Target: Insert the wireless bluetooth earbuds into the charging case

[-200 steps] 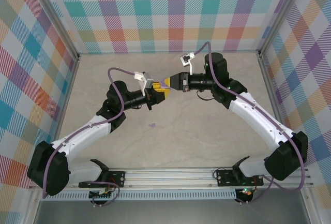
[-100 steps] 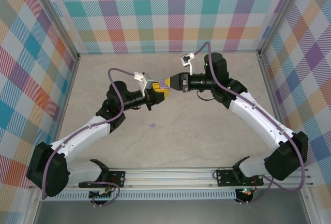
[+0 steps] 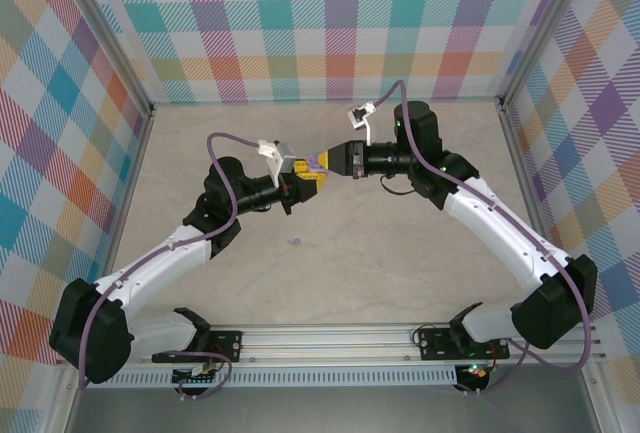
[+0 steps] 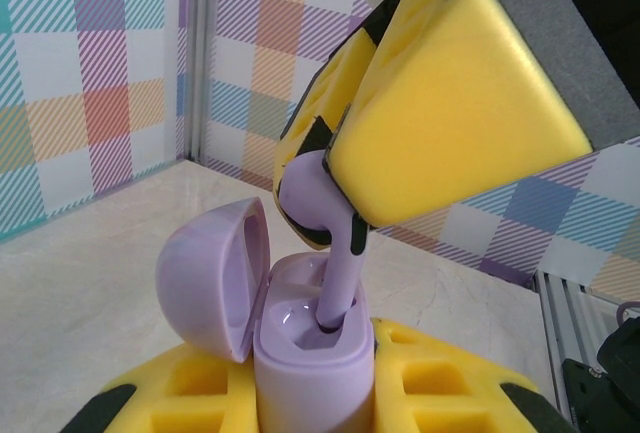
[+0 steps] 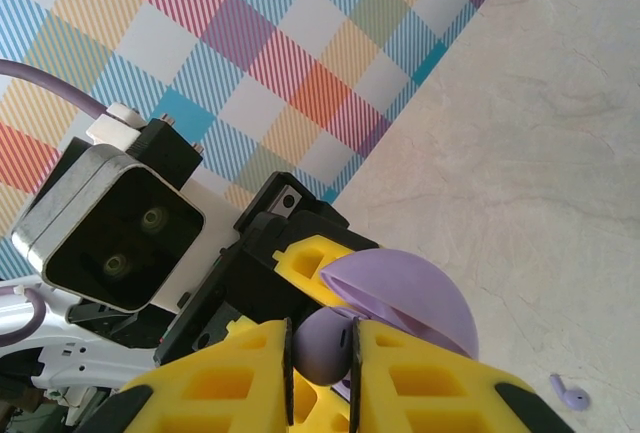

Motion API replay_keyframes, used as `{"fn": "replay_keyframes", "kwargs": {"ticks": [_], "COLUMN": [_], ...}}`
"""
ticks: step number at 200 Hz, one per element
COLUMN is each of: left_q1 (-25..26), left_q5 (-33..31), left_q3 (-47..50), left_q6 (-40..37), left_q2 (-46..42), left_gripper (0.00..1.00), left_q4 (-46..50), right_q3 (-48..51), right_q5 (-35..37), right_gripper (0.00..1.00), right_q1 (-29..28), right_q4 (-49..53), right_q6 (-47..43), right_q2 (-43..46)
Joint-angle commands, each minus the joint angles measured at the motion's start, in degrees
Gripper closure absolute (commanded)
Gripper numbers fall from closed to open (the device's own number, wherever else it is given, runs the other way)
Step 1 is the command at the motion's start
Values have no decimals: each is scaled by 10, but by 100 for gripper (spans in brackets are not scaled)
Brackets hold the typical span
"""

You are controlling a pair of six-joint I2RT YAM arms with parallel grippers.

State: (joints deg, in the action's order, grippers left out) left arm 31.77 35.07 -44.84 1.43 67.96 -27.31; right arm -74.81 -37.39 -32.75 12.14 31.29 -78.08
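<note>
The bud is pale lilac and glossy, with a rounded head and a slim straight stem. The right gripper is clamped on its head. In the left wrist view the stem points down to 6 o'clock, its tip inside a well of the case. The case is the same lilac and its domed lid hangs open toward 9 o'clock. The left gripper is closed on the case from both sides.

The right gripper's yellow fingers cover part of the bud's head. The bottom edge of the left wrist view cuts off the lower body of the case. How deep the stem sits in the well cannot be made out.

From above, case and bud merge into one small lilac patch where the two grippers meet, toward 12 o'clock on the table. That view also shows a second bud, also lilac, lying loose on the table at about 7 o'clock from the case and well apart from it. In the right wrist view this second bud appears as a small blurred shape at 4 o'clock, and the bud's head sits pinched between the fingers with the lid just behind it.
</note>
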Motion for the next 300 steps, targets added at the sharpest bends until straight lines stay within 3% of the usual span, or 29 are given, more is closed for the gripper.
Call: {"fn": "replay_keyframes", "kwargs": {"ticks": [1,108,245,300], "left_q1": [7,11,14,13], "left_q5": [23,46,98,93], "left_q3": [-24,-35,-69,-83], "left_q6": [-22,-39,-28,-20], "left_q2": [-25,-32,7,28], "left_gripper": [85,84,84,84], "left_q4": [-10,12,49,66], "right_q3": [-20,-38,-124,-141], "right_q5": [19,27,8,72], "right_gripper": [79,76,50,48], "right_q1": [-2,-2,-26,-33], "right_q4": [31,81,210,238], "right_q6": [-20,-43,-146,-167], "right_q2": [-10,-21,-58,-53]}}
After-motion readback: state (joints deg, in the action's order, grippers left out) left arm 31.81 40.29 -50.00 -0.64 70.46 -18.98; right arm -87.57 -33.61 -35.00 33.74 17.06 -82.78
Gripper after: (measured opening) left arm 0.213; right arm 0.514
